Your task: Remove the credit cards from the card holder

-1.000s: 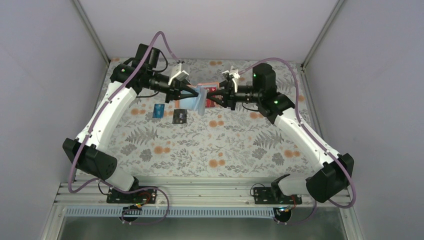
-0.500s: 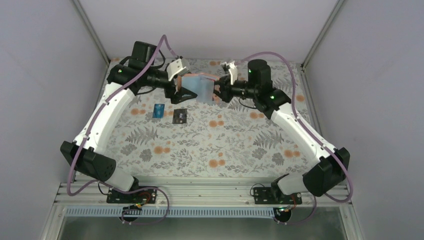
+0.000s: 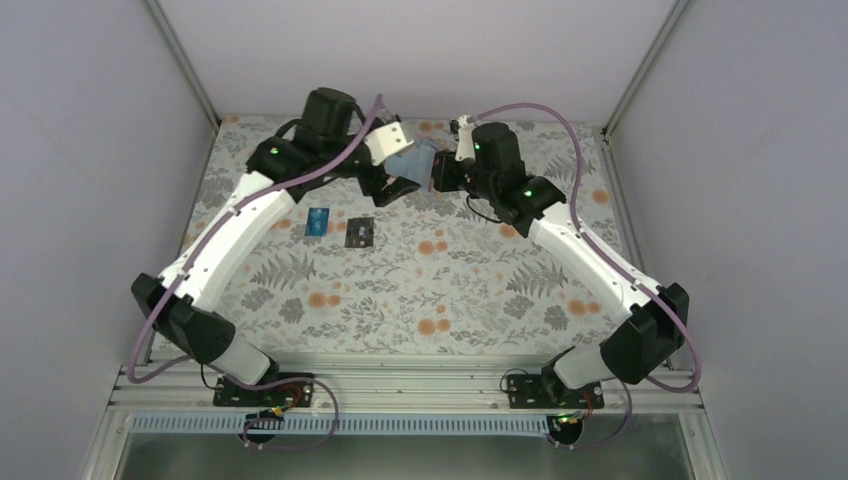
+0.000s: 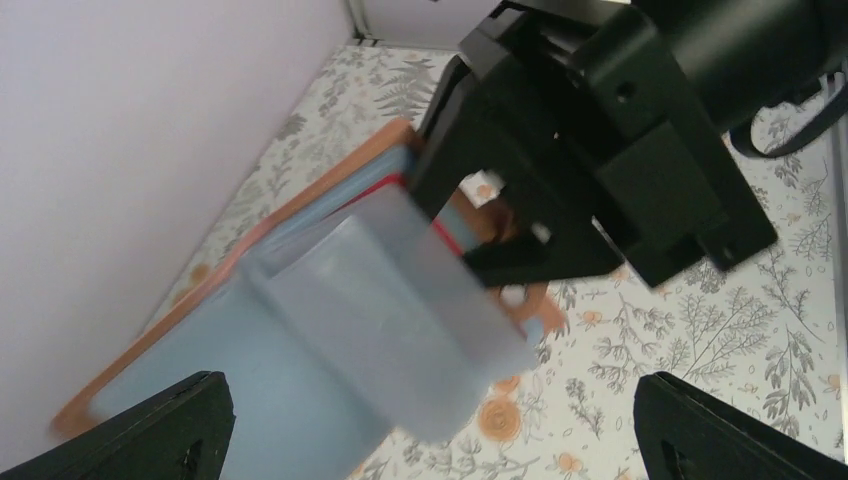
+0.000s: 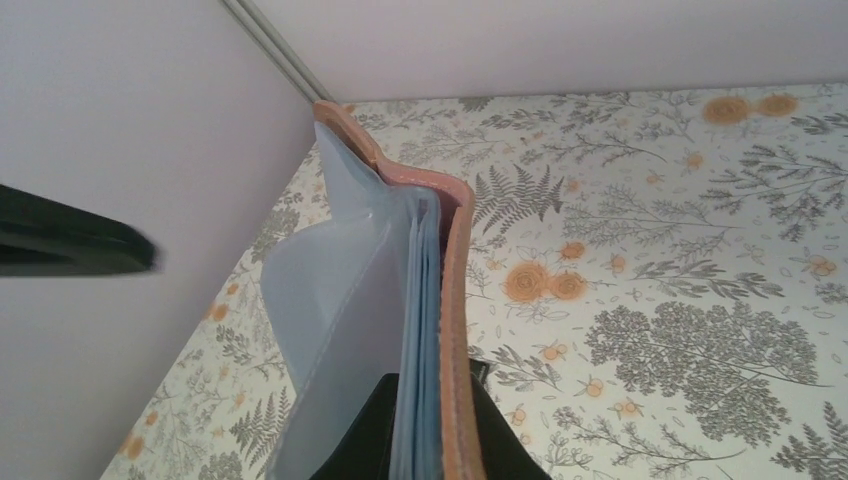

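Note:
The card holder [image 3: 412, 160], tan-brown outside and light blue inside, hangs half open above the far middle of the table. My right gripper [image 3: 437, 176] is shut on one leaf of it; in the right wrist view the holder [image 5: 455, 260] stands edge-on between the black fingers [image 5: 375, 430]. My left gripper [image 4: 430, 440] is open, its fingertips wide apart on either side of the holder's blue flap [image 4: 400, 320], not touching it. A thin red card edge [image 4: 446, 237] shows in a pocket. A blue card [image 3: 318, 221] and a black card [image 3: 359, 232] lie flat on the table.
The table carries a floral cloth [image 3: 440, 290]. White walls stand close behind and to the sides, with the back wall [image 3: 430, 60] just beyond both grippers. The two cards lie left of centre, in front of the left gripper.
The left gripper has opened and let go of the holder. The right gripper has shut on the holder and carried it down and back. Both arms moved toward the back wall.

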